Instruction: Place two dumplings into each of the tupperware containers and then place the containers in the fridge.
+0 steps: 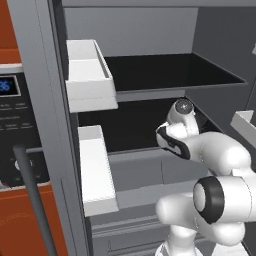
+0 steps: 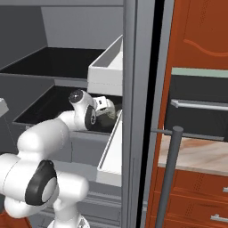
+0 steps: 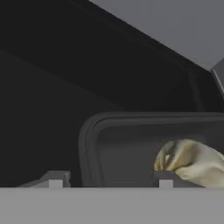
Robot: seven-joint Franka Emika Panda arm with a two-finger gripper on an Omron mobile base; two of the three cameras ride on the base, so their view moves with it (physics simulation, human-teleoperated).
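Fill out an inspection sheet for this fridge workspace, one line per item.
Surface: dark fridge shelf, second level down, bears the container.
Job's things: grey tupperware container on that shelf; a tan dumpling lies inside it. Fridge stands open.
Clutter: nothing seen.
Grippers: gripper reaches into the shelf at the container's near rim; jaws apart, straddling the rim, not clamped on it.
Cables: nothing seen.
Surroundings: white door bins; microwave with blue display; orange cabinets; grey bar handle.
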